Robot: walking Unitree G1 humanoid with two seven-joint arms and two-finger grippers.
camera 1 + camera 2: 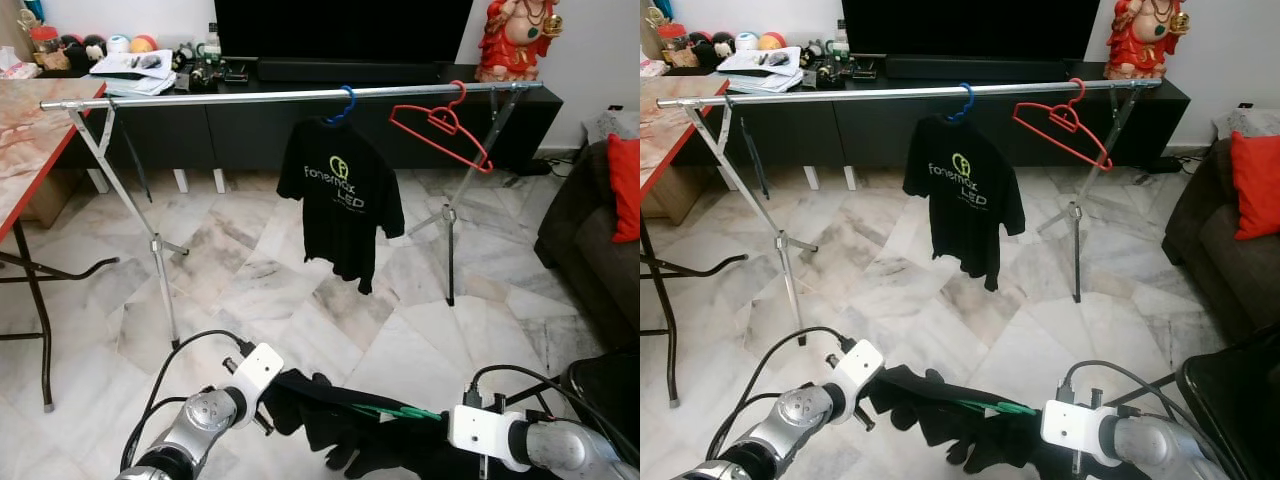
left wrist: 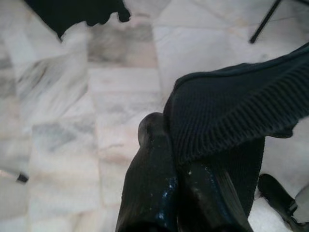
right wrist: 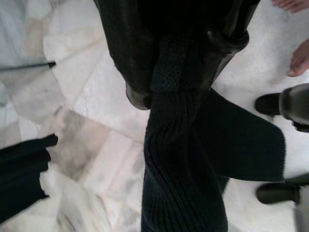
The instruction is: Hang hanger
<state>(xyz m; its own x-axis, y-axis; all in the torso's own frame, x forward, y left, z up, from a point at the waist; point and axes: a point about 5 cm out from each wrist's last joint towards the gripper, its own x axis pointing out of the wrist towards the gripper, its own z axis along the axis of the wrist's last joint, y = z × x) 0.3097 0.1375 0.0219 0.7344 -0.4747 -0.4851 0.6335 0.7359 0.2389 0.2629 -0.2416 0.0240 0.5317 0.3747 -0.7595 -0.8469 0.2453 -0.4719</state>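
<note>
Left eye view looks down over both silver arms at the frame's lower edge, with a dark knit garment (image 1: 340,425) stretched between them. A green hanger (image 1: 395,411) shows as a thin strip running through the cloth; the rest of it is buried in the fabric, so its hook and shape cannot be made out. The left gripper (image 2: 176,159) is pinched onto the garment's ribbed hem, fingers (image 2: 147,179) close together with the cloth caught between them. The right gripper (image 3: 183,72) is clamped on a bunched fold of the same garment, which hangs below it; its fingertips show on either side of the knit. In the eye views both grippers' fingers reach into the dark cloth, and the arms are cut off by the frame.

Beyond them stands a metal rail (image 1: 200,97) on crossed legs over the marble floor (image 1: 260,290). A black T-shirt (image 1: 342,200) hangs from it on a blue hanger (image 1: 344,105), and a bare red hanger (image 1: 440,125) hangs tilted just beside that, nearer the rail's right end. A red-edged desk (image 1: 30,150) is cut off at the left, a sofa (image 1: 585,240) at the right. Toes of a person's foot (image 3: 299,58) show at the edge of the right wrist view.
</note>
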